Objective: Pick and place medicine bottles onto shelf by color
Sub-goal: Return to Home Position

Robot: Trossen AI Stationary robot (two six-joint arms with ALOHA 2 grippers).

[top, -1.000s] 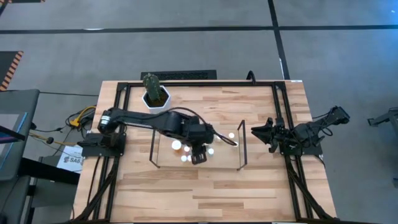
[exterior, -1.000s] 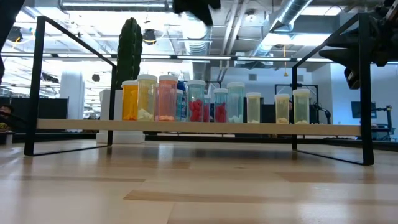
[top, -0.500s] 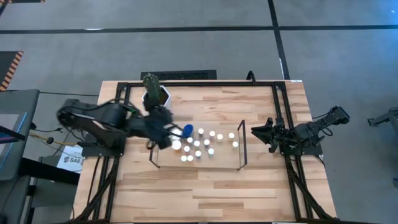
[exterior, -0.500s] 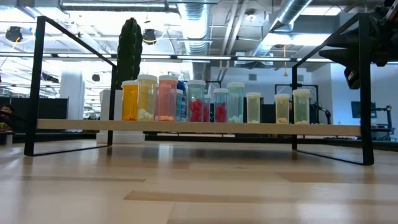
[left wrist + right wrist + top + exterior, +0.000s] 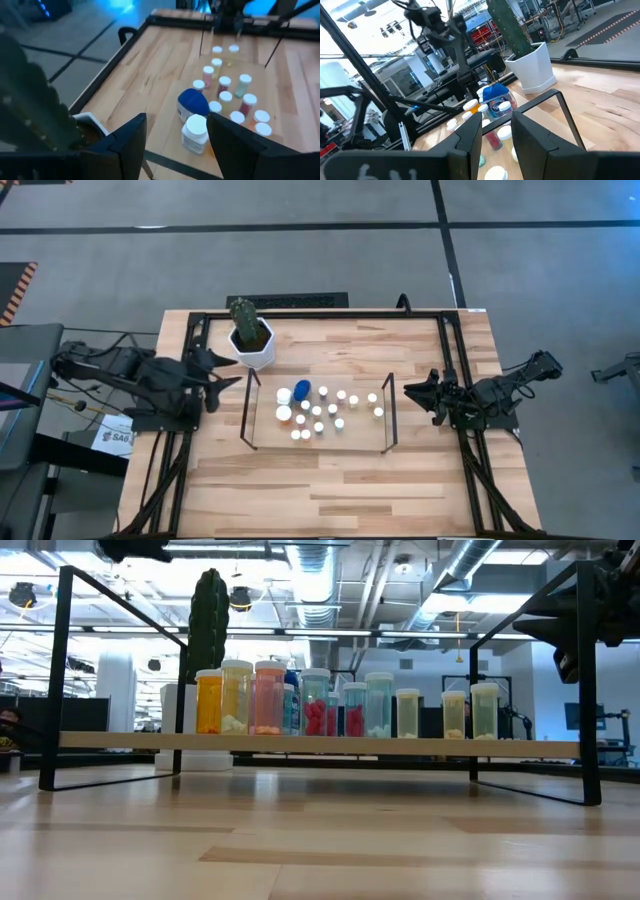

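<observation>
White-capped round medicine bottles (image 5: pixel 322 411) stand on the low light-wood shelf (image 5: pixel 362 436), between both sets of jaws. On the left gripper (image 5: pixel 228 376) they gape wide and empty; on the right gripper (image 5: pixel 412 393) they are slightly parted, also empty.

Left hand (image 5: pixel 224 370) and right hand (image 5: pixel 421 401) gape, arms folded.

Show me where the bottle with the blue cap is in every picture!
High view: blue-capped bottle at the shelf's left end, near the cactus pot.
Low view: just a blue sliver behind the pink bottle.
Left wrist view: blue cap beside a white bottle.
Right wrist view: blue cap near the cactus pot.
Shared landmark: the cactus pot.
</observation>
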